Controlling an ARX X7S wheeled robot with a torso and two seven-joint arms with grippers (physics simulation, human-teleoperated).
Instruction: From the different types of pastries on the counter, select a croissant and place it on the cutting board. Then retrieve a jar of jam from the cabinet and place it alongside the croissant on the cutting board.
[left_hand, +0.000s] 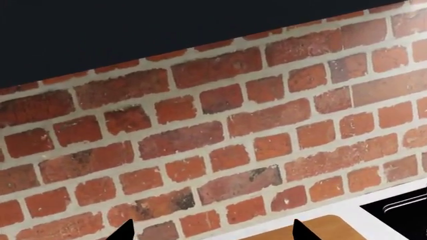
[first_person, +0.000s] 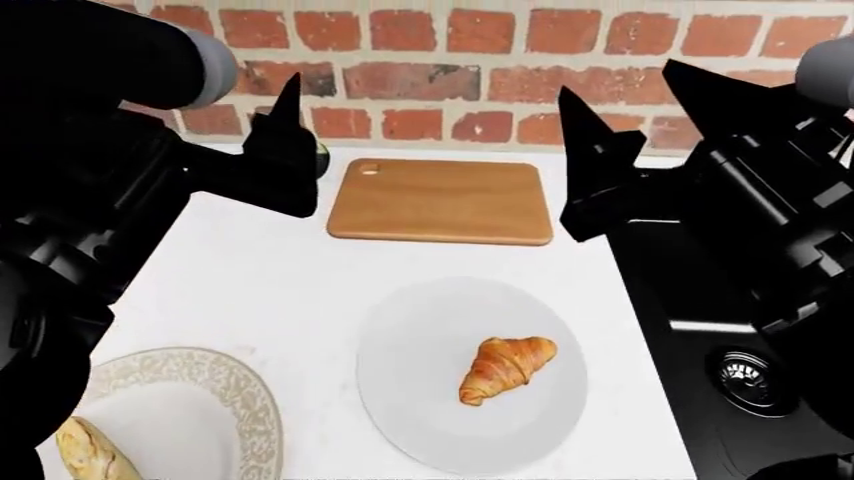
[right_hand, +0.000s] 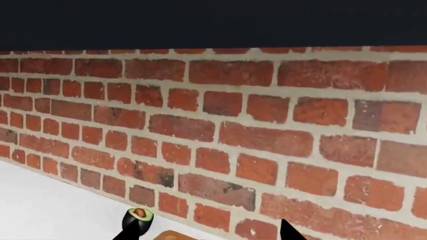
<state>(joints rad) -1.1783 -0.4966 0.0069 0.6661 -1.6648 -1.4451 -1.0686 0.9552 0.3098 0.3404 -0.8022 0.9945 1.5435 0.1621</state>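
Golden pastry: we see a ridged crescent croissant (first_person: 506, 368) on a smooth round white plate (first_person: 414, 400).
Board: rounded rectangular wooden cutting board (first_person: 442, 201), bare.
Pincers: left (first_person: 287, 150) and right (first_person: 601, 165) both spread, empty.

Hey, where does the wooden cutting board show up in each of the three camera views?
Head view: the cutting board lies flat at centre, against the brick wall, beyond the white plate holding the croissant.
Left wrist view: only one corner shows at the bottom edge, beside the black sink.
Right wrist view: a thin sliver at the bottom edge, by the halved avocado.
Shared landmark: the brick wall.
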